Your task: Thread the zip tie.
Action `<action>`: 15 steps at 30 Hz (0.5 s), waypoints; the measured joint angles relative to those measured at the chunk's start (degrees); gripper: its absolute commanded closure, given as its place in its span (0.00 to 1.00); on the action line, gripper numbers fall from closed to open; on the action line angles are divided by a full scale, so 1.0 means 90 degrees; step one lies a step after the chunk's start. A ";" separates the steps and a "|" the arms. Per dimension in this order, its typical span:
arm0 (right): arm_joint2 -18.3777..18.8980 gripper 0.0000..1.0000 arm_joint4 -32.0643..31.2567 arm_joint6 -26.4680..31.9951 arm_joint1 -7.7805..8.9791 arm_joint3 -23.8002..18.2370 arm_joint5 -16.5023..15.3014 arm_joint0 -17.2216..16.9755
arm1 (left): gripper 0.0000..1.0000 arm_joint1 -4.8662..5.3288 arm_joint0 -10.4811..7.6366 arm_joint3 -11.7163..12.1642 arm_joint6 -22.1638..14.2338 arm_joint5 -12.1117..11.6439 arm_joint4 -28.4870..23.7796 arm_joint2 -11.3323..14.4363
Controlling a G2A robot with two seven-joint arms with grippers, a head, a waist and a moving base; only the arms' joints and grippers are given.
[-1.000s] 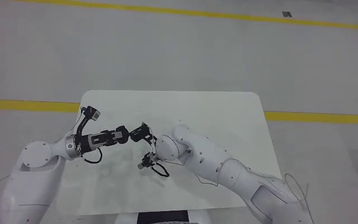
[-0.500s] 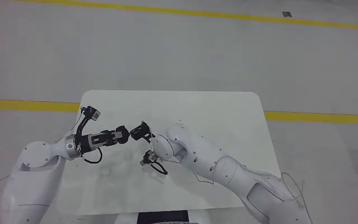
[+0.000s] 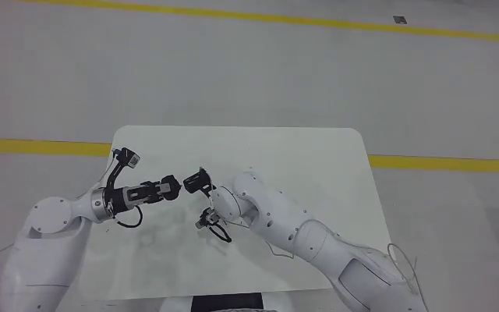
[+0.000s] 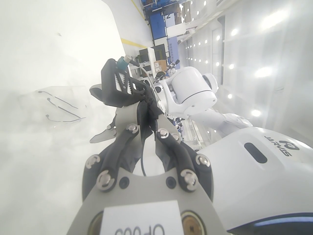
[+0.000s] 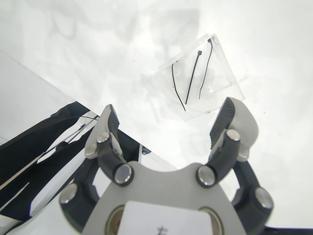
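The left claw (image 4: 145, 108) is held above the counter (image 3: 312, 156), its fingers pressed together on a thin black zip tie (image 4: 142, 155), whose strip runs back toward the wrist. The right claw (image 5: 168, 113) hangs close beside it, pointing down at the counter with its fingers wide apart. Below it stands a clear tray (image 5: 225, 74), and three more zip ties (image 5: 193, 76) lie inside, side by side.
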 measured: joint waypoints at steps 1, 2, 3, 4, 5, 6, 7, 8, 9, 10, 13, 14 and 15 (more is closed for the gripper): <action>0.0000 0.00 0.0000 0.0000 0.0000 0.0000 0.0000 0.0000 | 1.00 0.0003 0.0006 -0.0019 0.0069 0.0023 0.0032 0.0030; 0.0000 0.00 0.0000 0.0000 0.0000 0.0000 0.0000 0.0000 | 1.00 0.0012 0.0018 -0.0038 0.0141 0.0043 0.0071 0.0056; 0.0000 0.00 0.0000 0.0000 0.0000 0.0000 0.0000 0.0000 | 1.00 0.0023 0.0029 -0.0041 0.0165 0.0051 0.0087 0.0056; 0.0000 0.00 0.0000 0.0000 0.0000 0.0000 0.0000 0.0000 | 1.00 0.0036 0.0039 -0.0036 0.0168 0.0057 0.0094 0.0040; 0.0000 0.00 0.0000 0.0000 0.0000 0.0000 0.0000 0.0000 | 1.00 0.0056 0.0052 -0.0023 0.0160 0.0065 0.0096 -0.0002; 0.0000 0.00 0.0000 0.0000 0.0000 0.0000 0.0000 0.0000 | 1.00 0.0071 0.0062 -0.0017 0.0146 0.0068 0.0089 -0.0035; 0.0000 0.00 0.0000 0.0000 0.0000 0.0000 0.0000 0.0000 | 1.00 0.0086 0.0074 -0.0012 0.0125 0.0071 0.0077 -0.0069; 0.0000 0.00 0.0000 0.0000 0.0000 0.0000 0.0000 0.0000 | 1.00 0.0107 0.0091 -0.0007 0.0095 0.0076 0.0059 -0.0118; 0.0000 0.00 0.0000 0.0000 0.0000 0.0000 0.0000 0.0000 | 1.00 0.0122 0.0104 -0.0009 0.0071 0.0079 0.0045 -0.0152; 0.0000 0.00 0.0000 0.0000 0.0000 0.0000 0.0000 0.0000 | 1.00 0.0137 0.0119 -0.0016 0.0047 0.0082 0.0029 -0.0185; 0.0000 0.00 0.0000 0.0000 0.0000 0.0000 0.0000 0.0000 | 1.00 0.0186 0.0174 -0.0059 -0.0047 0.0095 -0.0044 -0.0301; 0.0000 0.00 0.0000 0.0000 0.0000 0.0000 0.0000 0.0000 | 1.00 0.0207 0.0196 -0.0070 -0.0083 0.0101 -0.0071 -0.0354; 0.0000 0.00 0.0000 0.0000 0.0000 0.0000 0.0000 0.0000 | 1.00 0.0223 0.0214 -0.0077 -0.0112 0.0103 -0.0090 -0.0399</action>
